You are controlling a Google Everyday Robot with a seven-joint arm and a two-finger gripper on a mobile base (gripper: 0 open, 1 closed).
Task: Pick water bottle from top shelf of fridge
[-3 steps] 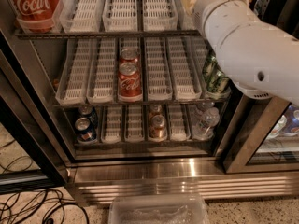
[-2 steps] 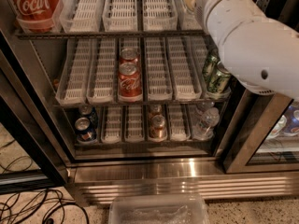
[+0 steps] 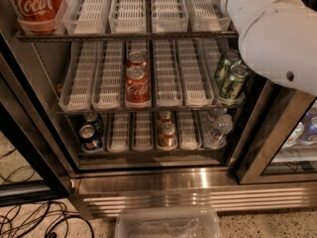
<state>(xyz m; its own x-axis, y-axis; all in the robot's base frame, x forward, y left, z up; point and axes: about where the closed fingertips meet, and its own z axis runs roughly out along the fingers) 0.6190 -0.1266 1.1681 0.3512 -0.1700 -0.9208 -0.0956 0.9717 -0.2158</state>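
The fridge stands open, with a steel louvred base and several racks of white slotted trays. The highest rack in view, the top shelf, holds a large red Coca-Cola can at its left. The water bottle with the white-and-blue label does not show; it is hidden or out of view. My white arm fills the upper right, in front of the right end of the top shelf. The gripper is out of view, past the arm toward the top edge.
Two red Coca-Cola cans and two green cans sit on the middle rack. Blue cans, brown cans and a small clear unlabelled bottle sit on the lower rack. A clear plastic bin and cables lie on the floor.
My arm has shifted a little up and to the right, uncovering more of the green cans. The pale yellow item at the right end of the top shelf has moved from its place; nothing else in the fridge has visibly moved.
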